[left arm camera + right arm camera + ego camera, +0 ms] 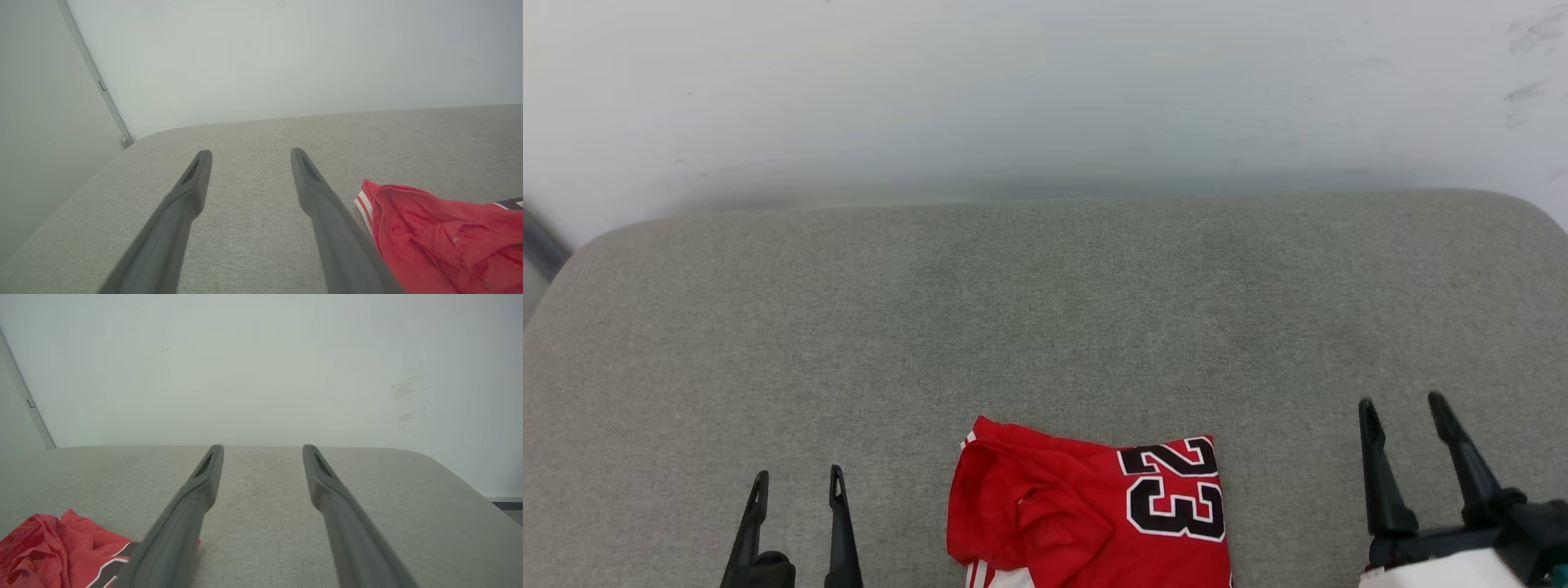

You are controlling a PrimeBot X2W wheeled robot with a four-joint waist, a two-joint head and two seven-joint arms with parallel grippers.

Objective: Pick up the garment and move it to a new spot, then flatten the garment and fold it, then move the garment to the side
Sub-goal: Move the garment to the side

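The garment (1086,514), a red jersey with a black-and-white "23" and white striped trim, lies loosely crumpled at the near middle of the grey cushioned surface (1045,327). My left gripper (796,480) stands open to its left, apart from it, with nothing between the fingers. My right gripper (1401,404) is open to the garment's right, also empty. The left wrist view has the garment (445,241) at its lower right beside the open left gripper (251,153). In the right wrist view the garment (57,547) lies lower left of the right gripper (263,448).
A pale wall (1045,90) rises behind the grey surface. The surface has rounded far corners (1527,212), and a thin grey strip (96,77) runs down the wall at the left.
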